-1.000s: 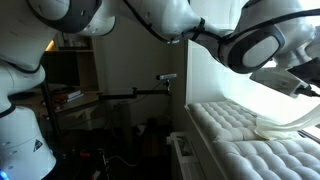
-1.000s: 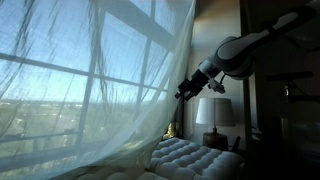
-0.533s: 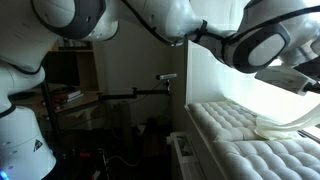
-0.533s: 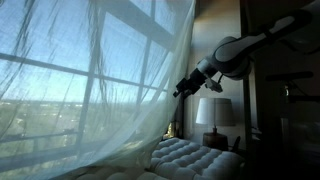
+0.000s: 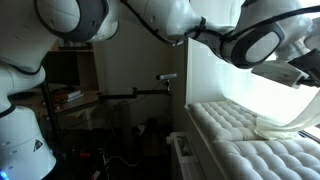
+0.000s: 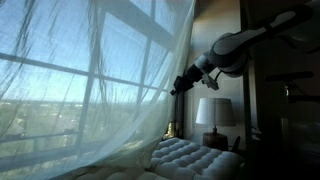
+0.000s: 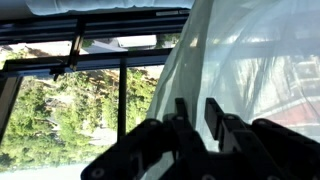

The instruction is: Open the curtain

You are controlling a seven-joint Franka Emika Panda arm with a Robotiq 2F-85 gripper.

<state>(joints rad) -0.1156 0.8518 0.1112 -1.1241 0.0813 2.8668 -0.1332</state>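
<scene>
1. Curtain [image 6: 110, 90]: drapes from top right down to bottom left in an exterior view, spread wide, light coming through. In the wrist view it fills the right side [image 7: 250, 60]; bare window [image 7: 60, 120] on the left, trees outside.
2. Jaws: at the curtain's free edge, high up, near the wall. Wrist view shows the fingers [image 7: 213, 115] close together with a narrow gap and fabric in or behind that gap. Can't tell whether they actually pinch it.
3. Arm [image 6: 240, 45] reaches out over the cushion [image 6: 190, 155]. Lamp [image 6: 212, 112] sits below the arm, well apart.
4. Progress: early, I'd say. Approach to the edge looks done. Grip unconfirmed. Curtain still covers most of the window, nothing pulled aside.
5. Left to do: secure the fabric, then drag the edge sideways until the window is bare.
6. Risk: sheer cloth is thin and slippery, so it could slide out of the jaws mid-pull.
</scene>
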